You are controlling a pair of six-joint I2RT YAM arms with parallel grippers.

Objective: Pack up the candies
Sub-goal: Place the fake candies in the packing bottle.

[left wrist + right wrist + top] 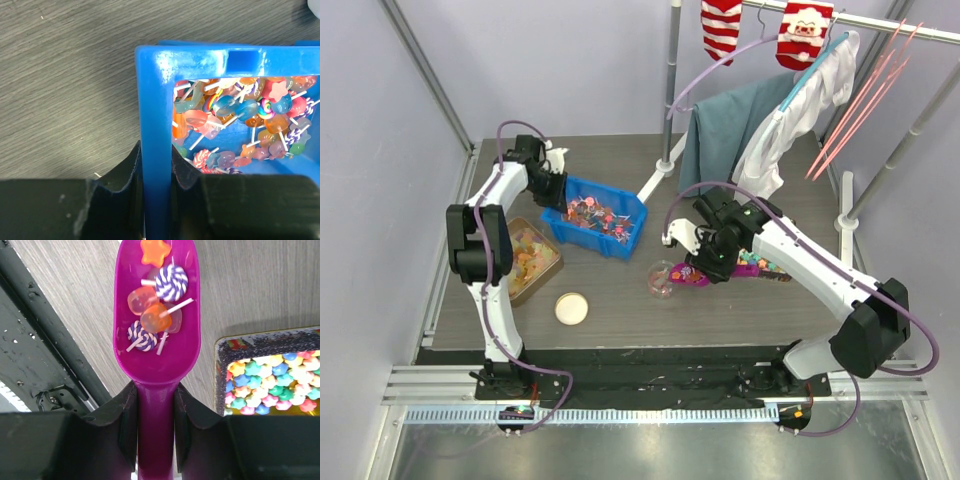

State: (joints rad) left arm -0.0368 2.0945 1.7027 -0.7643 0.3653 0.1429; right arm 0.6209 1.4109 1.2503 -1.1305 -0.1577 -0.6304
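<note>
Candies (159, 300), little lollipops on white sticks plus a star-shaped piece, lie in the bowl of a purple scoop (157, 360), and the right pincer (156, 395) grips its handle tightly between both fingers. Many more fill the blue bin (155, 100) at the back of the worktop (620, 320). The left pincer (156, 165) is closed on that bin's wall, one finger inside and one outside. The step in hand looks like tipping the scoopful into the small clear cup (662, 282) at the scoop's tip. To do it well, bring the lip squarely over the cup's mouth before rolling the wrist, then tilt slowly; the cup looks narrow and light, and the sticks may snag or spill over its rim. The scoop's long axis runs straight out from the pincer, with the tip pointing left toward the cup in the overhead view. The sticks lie slanted across it, in no single direction. A tin (270, 375) of star-shaped sweets sits just beside the scoop.
</note>
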